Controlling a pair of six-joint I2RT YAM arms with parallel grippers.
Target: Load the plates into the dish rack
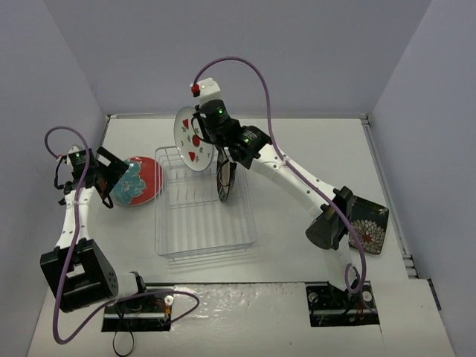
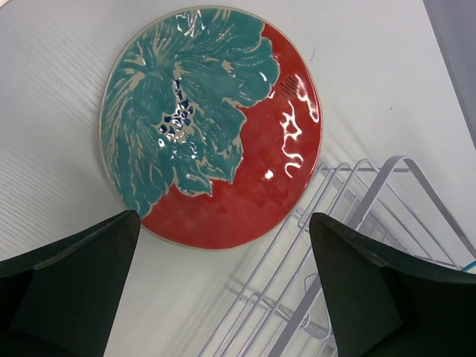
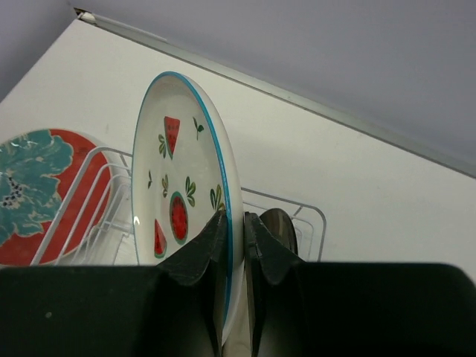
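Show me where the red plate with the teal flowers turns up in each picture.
Top external: the red plate lies flat at the left, just beside the dish rack.
Left wrist: it fills the upper middle, with the rack's corner at lower right.
Right wrist: it is at the left edge, seen partly through the rack's wires.
Shared landmark: the dish rack's side next to the plate.

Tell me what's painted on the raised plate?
Red watermelon slices, green leaves on the plate; right wrist view best.
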